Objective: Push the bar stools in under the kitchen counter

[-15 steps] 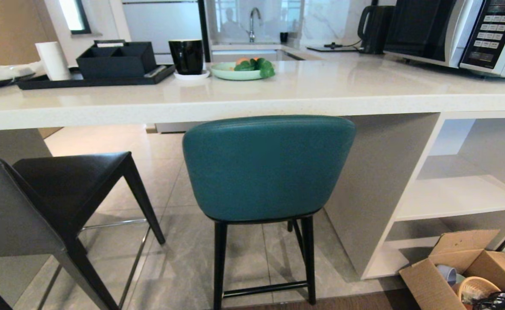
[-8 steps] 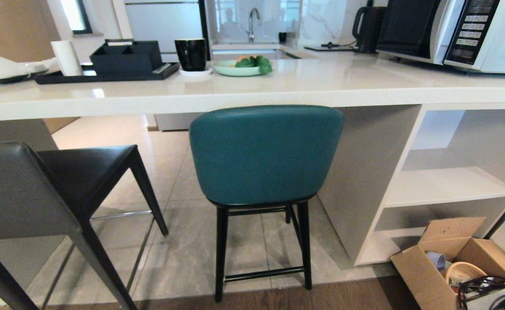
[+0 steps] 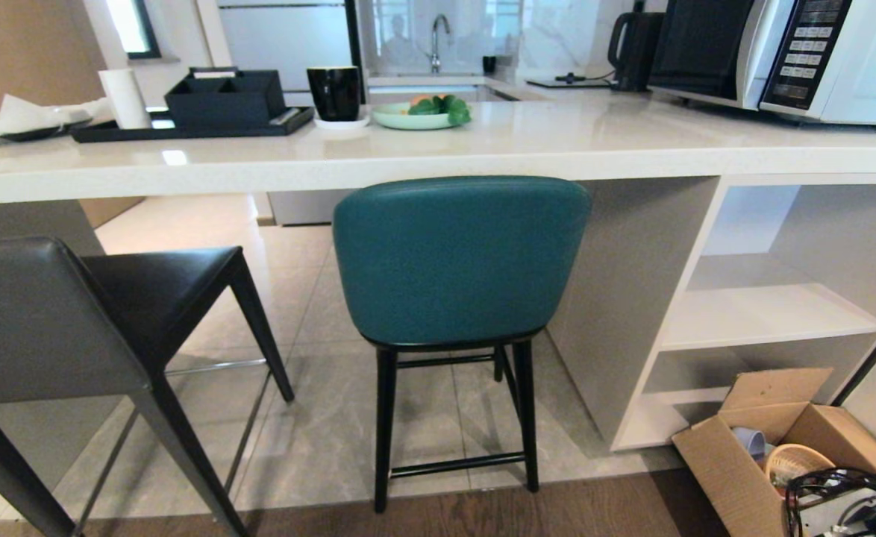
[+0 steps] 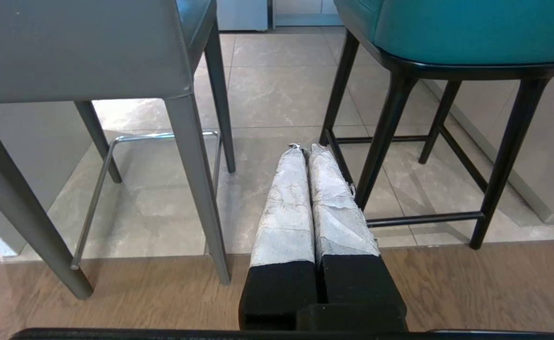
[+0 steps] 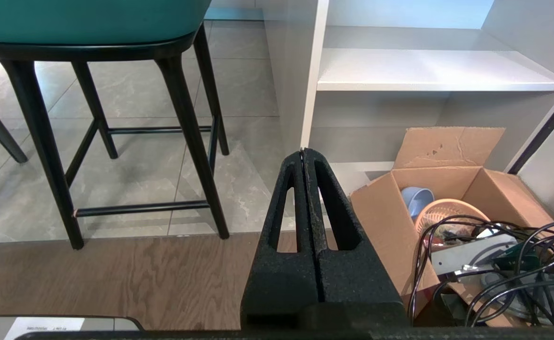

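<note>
Both the left gripper (image 4: pixel 305 150) and right gripper (image 5: pixel 303 152) hung clenched and empty, short of the teal stool (image 3: pixel 459 261) at the desk (image 3: pixel 438 153).

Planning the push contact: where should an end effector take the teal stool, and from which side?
Top rim of the teal stool's curved back, approached from the robot's side. The back faces the robot, broad and upright, just below the kitchen counter edge; legs are thin and low.
</note>
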Controlling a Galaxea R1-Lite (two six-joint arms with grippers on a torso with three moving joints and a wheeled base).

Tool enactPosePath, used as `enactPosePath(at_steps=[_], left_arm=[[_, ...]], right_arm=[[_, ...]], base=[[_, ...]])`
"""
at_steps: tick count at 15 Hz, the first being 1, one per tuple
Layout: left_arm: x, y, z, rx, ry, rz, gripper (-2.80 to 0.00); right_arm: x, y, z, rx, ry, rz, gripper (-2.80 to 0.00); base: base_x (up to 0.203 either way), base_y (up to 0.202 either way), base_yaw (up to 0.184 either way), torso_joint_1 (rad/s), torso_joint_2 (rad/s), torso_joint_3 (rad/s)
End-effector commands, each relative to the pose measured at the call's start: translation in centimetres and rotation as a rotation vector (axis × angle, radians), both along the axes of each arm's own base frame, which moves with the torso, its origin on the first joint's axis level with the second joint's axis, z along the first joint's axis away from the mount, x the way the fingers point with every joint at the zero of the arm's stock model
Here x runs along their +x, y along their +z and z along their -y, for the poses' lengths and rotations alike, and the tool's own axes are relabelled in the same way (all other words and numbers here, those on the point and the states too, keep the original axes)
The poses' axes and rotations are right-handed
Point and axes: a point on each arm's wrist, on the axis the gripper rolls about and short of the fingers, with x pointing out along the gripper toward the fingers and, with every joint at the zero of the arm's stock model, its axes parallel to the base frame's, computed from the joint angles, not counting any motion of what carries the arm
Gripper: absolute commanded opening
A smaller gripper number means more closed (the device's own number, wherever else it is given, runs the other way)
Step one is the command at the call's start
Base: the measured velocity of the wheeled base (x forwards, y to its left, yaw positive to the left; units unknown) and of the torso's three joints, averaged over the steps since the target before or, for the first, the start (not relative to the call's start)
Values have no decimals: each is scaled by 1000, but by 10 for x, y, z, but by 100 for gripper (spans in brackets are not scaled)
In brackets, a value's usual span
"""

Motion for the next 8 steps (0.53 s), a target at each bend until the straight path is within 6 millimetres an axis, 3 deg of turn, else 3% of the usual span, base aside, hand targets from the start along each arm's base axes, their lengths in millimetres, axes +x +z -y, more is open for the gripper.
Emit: enactPosePath(at_steps=[1, 8], left_arm=[[0, 0, 0, -1, 0, -3, -280], [0, 0, 0, -41, 20, -1, -280]], right_arm=[[0, 0, 0, 0, 1, -2, -280], [0, 0, 0, -2, 2, -2, -280]], base=[[0, 0, 0, 0, 0, 0], [0, 0, 0, 0, 0, 0]])
